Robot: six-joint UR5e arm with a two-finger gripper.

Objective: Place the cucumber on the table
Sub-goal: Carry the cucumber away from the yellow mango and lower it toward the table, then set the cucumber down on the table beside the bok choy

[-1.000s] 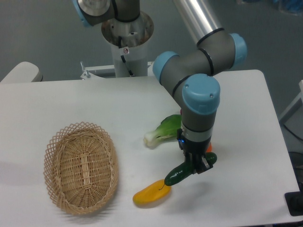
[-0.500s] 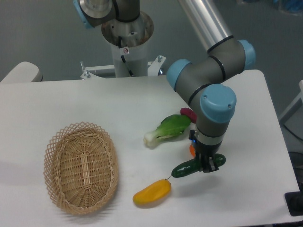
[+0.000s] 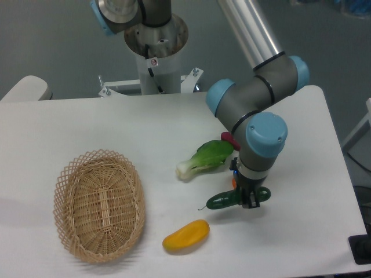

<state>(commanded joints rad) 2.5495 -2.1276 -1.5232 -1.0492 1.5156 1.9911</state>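
The cucumber is being held by the gripper, whose fingers are being kept clenched on its right end, so that most of its length is being carried out to the gripper's left, roughly level and a few centimetres above the table; its underside is not yet touching the white surface. It is judged to be light and stiff, since no sag is being shown along the unsupported length, and its glossy skin is likely to be slippery, so a firm pinch is thought to be needed. Because it is being gripped near one end rather than at the middle, some pivoting in the fingers is to be expected when it is being lowered. A hold nearer the middle would be steadier.

The cucumber is being seen as small, dark green, shiny and elongated, with a thin stem tip pointing away from the gripper. Beyond and to the gripper's left a bok choy is lying, below and left a yellow fruit, and far left a wicker basket.
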